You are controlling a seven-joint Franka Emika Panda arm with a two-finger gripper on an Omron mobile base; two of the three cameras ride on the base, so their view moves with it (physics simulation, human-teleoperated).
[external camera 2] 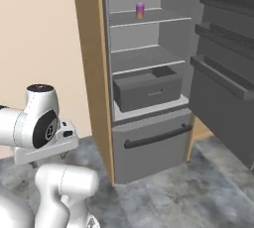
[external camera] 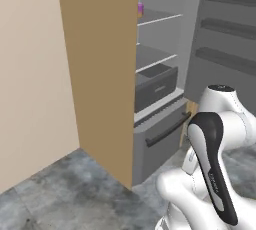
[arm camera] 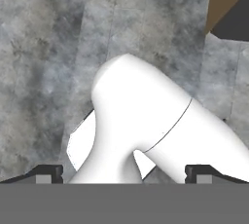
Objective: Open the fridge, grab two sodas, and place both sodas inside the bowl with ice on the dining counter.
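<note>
Left base view: the fridge (external camera: pixel 155 99) stands open, so the first step looks done. Its tan wood side panel (external camera: pixel 100 74) hides most of the inside, but a sliver of the purple-pink can (external camera: pixel 140 8) peeks past the panel's edge on an upper shelf. Below sit flat grey shelves, a boxy dark bin and a lower drawer with a dark bar handle.

Right base view: the can (external camera 2: pixel 140 10), short and fading to orange, stands alone on the fridge's upper shelf (external camera 2: pixel 149 19). Neither soda has been grabbed, by my judgement.

Hand view: the jaws (arm camera: pixel 124 172) are spread wide and empty, aimed at mottled grey stone floor (arm camera: pixel 44 47), well below the fridge shelves.
</note>
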